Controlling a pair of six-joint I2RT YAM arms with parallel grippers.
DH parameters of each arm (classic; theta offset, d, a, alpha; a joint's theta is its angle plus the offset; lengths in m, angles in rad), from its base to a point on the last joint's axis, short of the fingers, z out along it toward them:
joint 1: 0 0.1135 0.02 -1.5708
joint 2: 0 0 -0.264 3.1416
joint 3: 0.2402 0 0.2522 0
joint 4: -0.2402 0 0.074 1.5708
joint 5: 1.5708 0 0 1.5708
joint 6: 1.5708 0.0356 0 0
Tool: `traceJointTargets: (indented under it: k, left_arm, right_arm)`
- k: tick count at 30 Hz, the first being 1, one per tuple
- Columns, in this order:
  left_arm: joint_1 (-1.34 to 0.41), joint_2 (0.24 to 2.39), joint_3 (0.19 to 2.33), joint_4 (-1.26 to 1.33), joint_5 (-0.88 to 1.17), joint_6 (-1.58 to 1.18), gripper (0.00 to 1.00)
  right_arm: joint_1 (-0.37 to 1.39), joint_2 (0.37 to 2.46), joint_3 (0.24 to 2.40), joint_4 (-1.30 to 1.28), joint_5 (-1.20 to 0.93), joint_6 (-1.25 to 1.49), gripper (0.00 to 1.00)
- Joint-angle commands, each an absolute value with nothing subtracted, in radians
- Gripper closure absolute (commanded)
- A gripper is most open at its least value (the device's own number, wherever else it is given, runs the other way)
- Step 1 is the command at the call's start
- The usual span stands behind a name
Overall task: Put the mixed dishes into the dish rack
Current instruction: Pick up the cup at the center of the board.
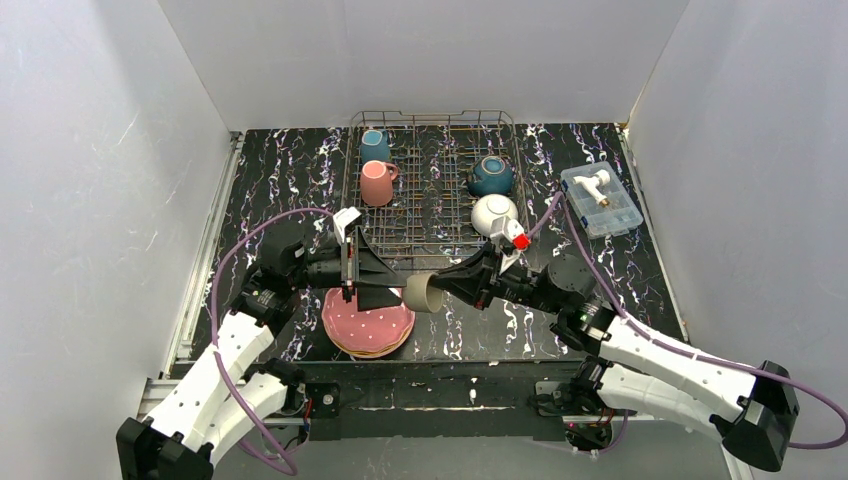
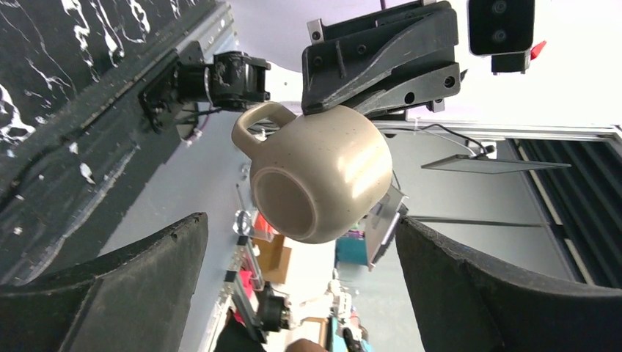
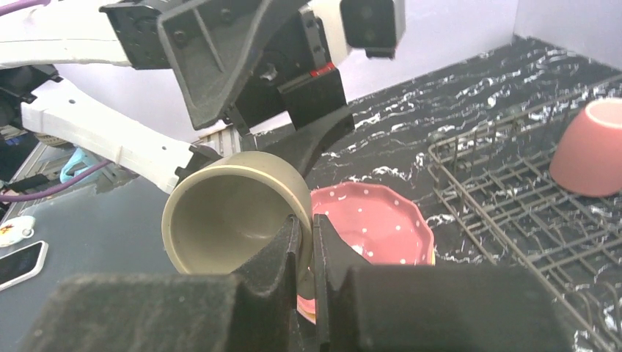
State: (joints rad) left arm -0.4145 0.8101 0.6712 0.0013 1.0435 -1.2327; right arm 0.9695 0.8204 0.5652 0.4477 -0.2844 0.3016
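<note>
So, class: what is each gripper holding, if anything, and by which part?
Right gripper: the beige mug, pinched at its rim, one finger inside. Left gripper: open, holding nothing.

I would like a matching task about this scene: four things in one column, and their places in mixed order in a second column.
Things:
1. beige mug
2. pink mug
3. plate stack
4. clear box

Places:
A. on the table, right of the dish rack
B. gripped by the right hand
C. inside the dish rack
D. on the table, in front of the dish rack

Pairs: 1-B, 2-C, 3-D, 4-A
</note>
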Motion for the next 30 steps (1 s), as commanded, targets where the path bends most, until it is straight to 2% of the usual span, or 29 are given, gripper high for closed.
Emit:
traceJointTargets:
  k: [1,23,30]
  left_arm:
    - [-0.417,0.803,0.664,0.047,1.126,-1.322,0.02]
    - [-0.416,0.749,0.702,0.057,1.147,-1.428,0.02]
    - [-0.417,0.722,0.700,0.063,1.153,-1.434,0.07]
  right_arm:
    - [0.983,0.830,0.574,0.677,-0.341,0.242,0.99]
    - [1.073,0.958,0.573,0.890,-0.332,0.093,0.99]
    - [1.102,0.992,0.567,0.944,-0.308,0.076,0.99]
